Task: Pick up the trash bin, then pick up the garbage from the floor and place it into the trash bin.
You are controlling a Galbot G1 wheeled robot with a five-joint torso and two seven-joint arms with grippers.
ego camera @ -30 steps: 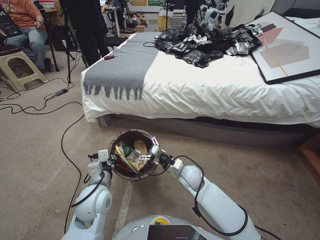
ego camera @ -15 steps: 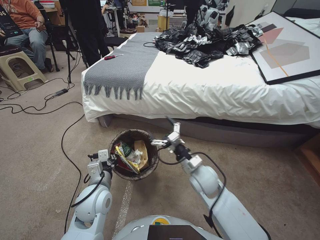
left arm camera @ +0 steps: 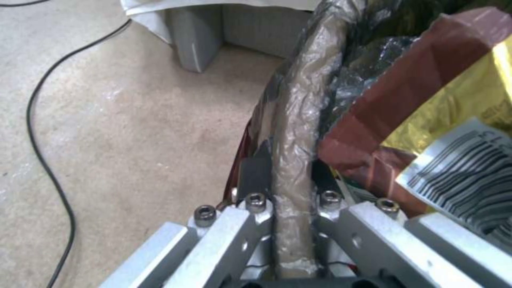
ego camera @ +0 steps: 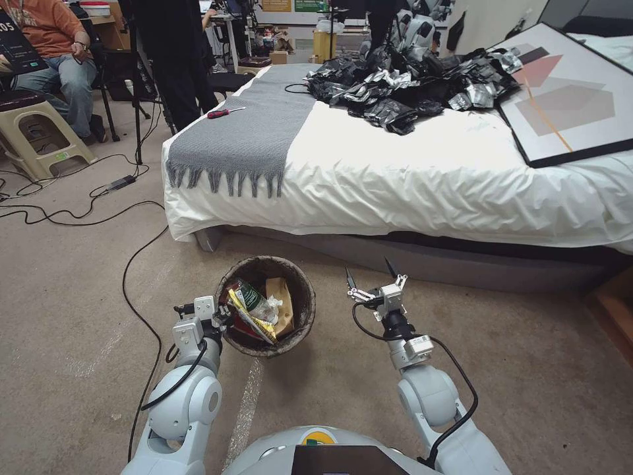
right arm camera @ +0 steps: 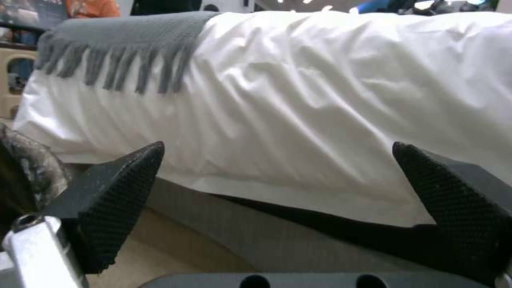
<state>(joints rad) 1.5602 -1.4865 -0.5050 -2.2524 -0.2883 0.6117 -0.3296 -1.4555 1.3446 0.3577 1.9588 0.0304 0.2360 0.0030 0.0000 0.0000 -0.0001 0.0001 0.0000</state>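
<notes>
Pinching the trash bin (ego camera: 300,310) rim, left gripper (ego camera: 221,318) fingers; right gripper (ego camera: 370,280) fingers apart beside it

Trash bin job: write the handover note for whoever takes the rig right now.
Left gripper: shut on the trash bin at its lined rim, on the robot's near-left side.
Right gripper: open, empty, beside the bin on its right, facing the bed.
Garbage: packets, a tan paper bag and a tissue wad lie inside the bin.
Done: bin gripped, several pieces binned.
Left: no further litter shows on the visible floor; check the floor outside these views.
</notes>
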